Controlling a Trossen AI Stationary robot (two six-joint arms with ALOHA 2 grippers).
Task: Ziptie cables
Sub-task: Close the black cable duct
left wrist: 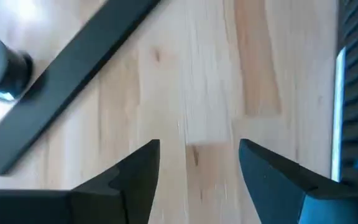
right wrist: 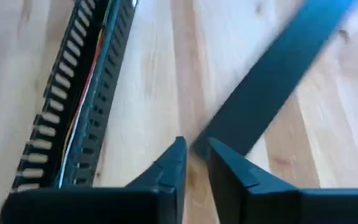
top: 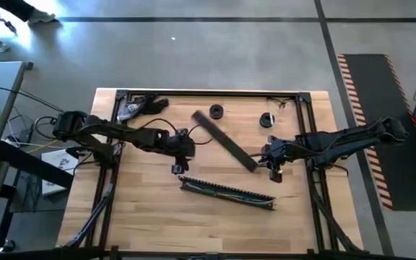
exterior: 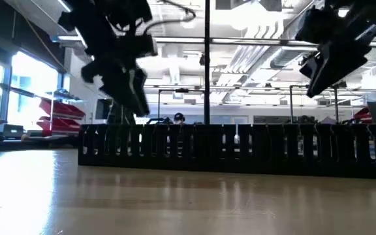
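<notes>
The cables (right wrist: 82, 87) lie inside the black slotted channel (top: 226, 193) on the wooden surface (top: 157, 224), while the left end effector (left wrist: 199, 163) hovers wide open and empty, and the right end effector (right wrist: 196, 163) is nearly closed, holding nothing.

Light: bright, from ceiling lamps (exterior: 266, 19) and big windows (exterior: 25, 85) in the room behind.
Glare: shiny streaks on the table (exterior: 188, 196).
Blur: flat black bar (right wrist: 272, 81) looks smeared.
Dark shapes: arms against the lamps.
</notes>
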